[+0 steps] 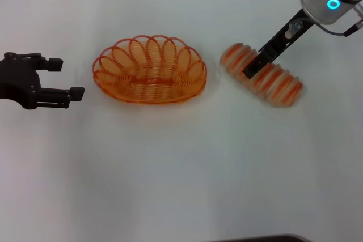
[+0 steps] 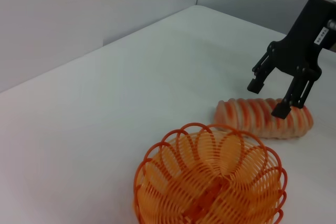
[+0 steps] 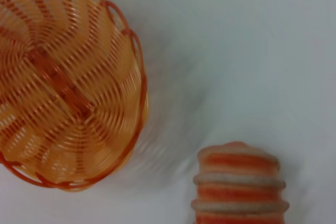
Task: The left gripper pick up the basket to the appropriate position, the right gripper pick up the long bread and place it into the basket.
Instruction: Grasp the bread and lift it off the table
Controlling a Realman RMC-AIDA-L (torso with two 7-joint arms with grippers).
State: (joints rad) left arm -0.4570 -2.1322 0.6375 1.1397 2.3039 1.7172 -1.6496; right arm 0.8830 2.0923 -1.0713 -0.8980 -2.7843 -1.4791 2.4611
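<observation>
An orange wire basket (image 1: 150, 71) sits upright on a plain white table (image 1: 181, 174), and everything else is placed here relative to it. The basket is oval with a looped, scalloped rim and a woven base, and nothing lies inside it.

To the robot's left of the basket, apart from it, the left gripper (image 1: 63, 79) hovers at about rim height. Its two black fingers are spread open and point toward the basket, holding nothing. Bare table separates its fingertips from the rim.

To the robot's right of the basket lies the bread (image 1: 261, 75), a tan loaf with orange-red stripes across it. It rests on the table at a slant, its nearer end just beside the basket's rim but not touching it (a narrow strip of white table shows between them).

The right gripper (image 1: 253, 67) reaches down from the far right, over the middle of the bread. In the left wrist view, the right gripper (image 2: 270, 97) has its fingers spread apart, one on either side of the bread (image 2: 264, 117), with both fingertips still above the loaf; the jaws are not closed on it.

The right wrist view looks straight down on the basket (image 3: 63, 82) and one end of the bread (image 3: 239, 184), with clear table between them.
</observation>
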